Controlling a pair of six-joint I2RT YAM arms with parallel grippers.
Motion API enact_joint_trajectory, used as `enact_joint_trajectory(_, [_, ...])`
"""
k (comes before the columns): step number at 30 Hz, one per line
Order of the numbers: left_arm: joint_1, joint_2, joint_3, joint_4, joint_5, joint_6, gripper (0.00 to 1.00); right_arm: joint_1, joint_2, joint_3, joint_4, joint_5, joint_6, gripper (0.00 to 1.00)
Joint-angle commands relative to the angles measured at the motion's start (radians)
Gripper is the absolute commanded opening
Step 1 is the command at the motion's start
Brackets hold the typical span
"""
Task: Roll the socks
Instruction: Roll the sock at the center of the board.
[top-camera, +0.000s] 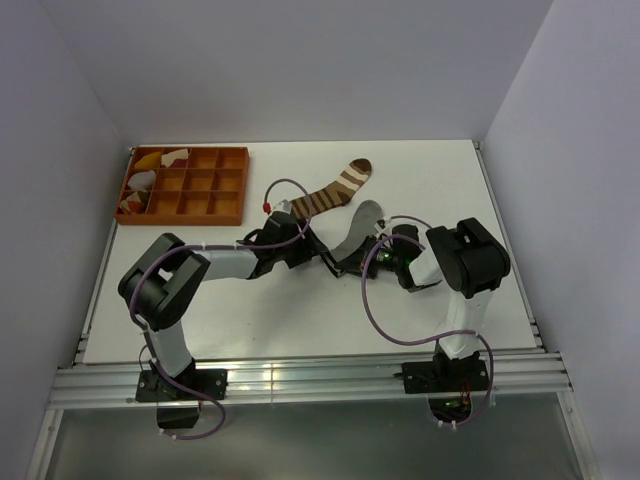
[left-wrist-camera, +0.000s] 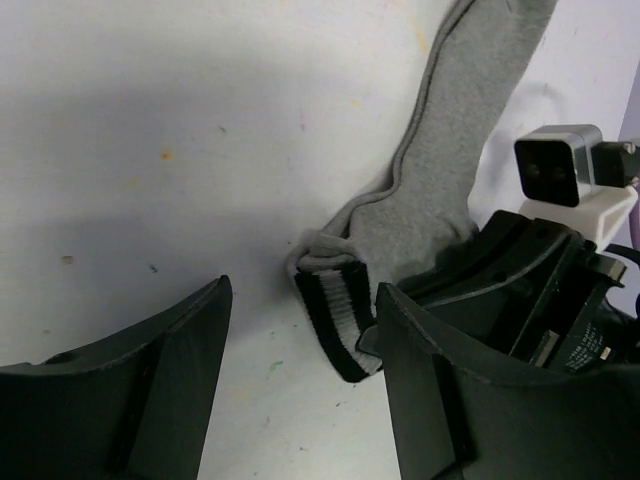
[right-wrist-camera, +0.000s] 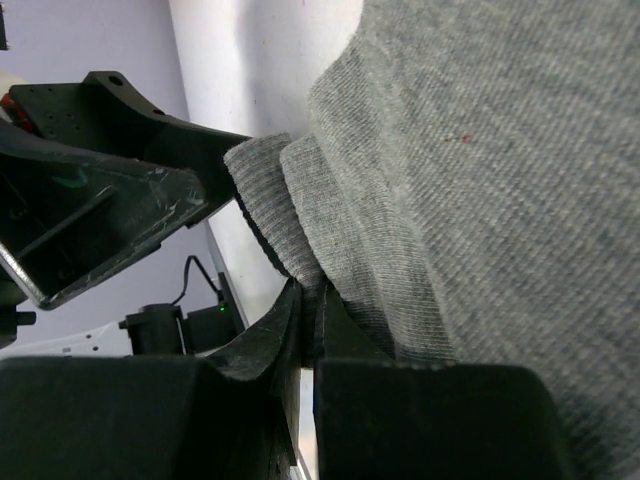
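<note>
Top external view: the brown striped sock (top-camera: 335, 190) lies flat on the desk (top-camera: 300, 320), right of the orange tray (top-camera: 243, 190). The grey sock (top-camera: 365, 222) lies just beside it, nearer the arms. Left wrist view: the left hand (left-wrist-camera: 305, 290) is released, its jaws spread either side of the dark-striped cuff (left-wrist-camera: 338, 318). Right wrist view: the right hand (right-wrist-camera: 308, 300) is clenched, pinching a fold of the grey sock.

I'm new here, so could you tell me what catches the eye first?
Both arms meet mid-table over the grey sock: the right gripper pinches its fabric, the left gripper is open at its striped cuff. Beyond lies the brown striped sock; an orange tray sits far left.
</note>
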Motion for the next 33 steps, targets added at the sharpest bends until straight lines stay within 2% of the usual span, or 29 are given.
enact_joint_trajectory(1, [-0.016,0.032,0.036,0.003,0.004,0.025,0.64,-0.011,0.034,-0.025,-0.05,0.006,0.001,0.0])
enact_joint_trajectory(5, [-0.025,0.055,0.044,0.009,0.007,0.023,0.62,-0.012,0.02,-0.014,-0.102,0.019,-0.028,0.0])
enact_joint_trajectory(14, [-0.044,0.107,0.073,-0.04,-0.019,0.034,0.49,-0.014,0.034,-0.011,-0.079,0.012,-0.013,0.0])
enact_joint_trajectory(17, [-0.045,0.122,0.078,-0.051,-0.023,0.035,0.47,-0.014,0.035,-0.008,-0.09,0.015,-0.024,0.0])
enact_joint_trajectory(21, [-0.048,0.138,0.088,-0.077,-0.028,0.043,0.37,-0.015,0.035,-0.004,-0.101,0.018,-0.033,0.0])
enact_joint_trajectory(24, [-0.051,0.142,0.105,-0.112,-0.039,0.055,0.25,-0.015,0.011,0.005,-0.128,0.03,-0.053,0.0])
enact_joint_trajectory(25, [-0.051,0.144,0.11,-0.12,-0.043,0.06,0.17,-0.014,0.0,0.009,-0.165,0.038,-0.08,0.0])
enact_joint_trajectory(28, [-0.051,0.142,0.133,-0.175,-0.043,0.077,0.0,-0.014,-0.063,0.025,-0.254,0.081,-0.143,0.07])
enact_joint_trajectory(33, [-0.053,0.127,0.191,-0.268,-0.106,0.12,0.0,-0.005,-0.23,0.059,-0.401,0.163,-0.26,0.31])
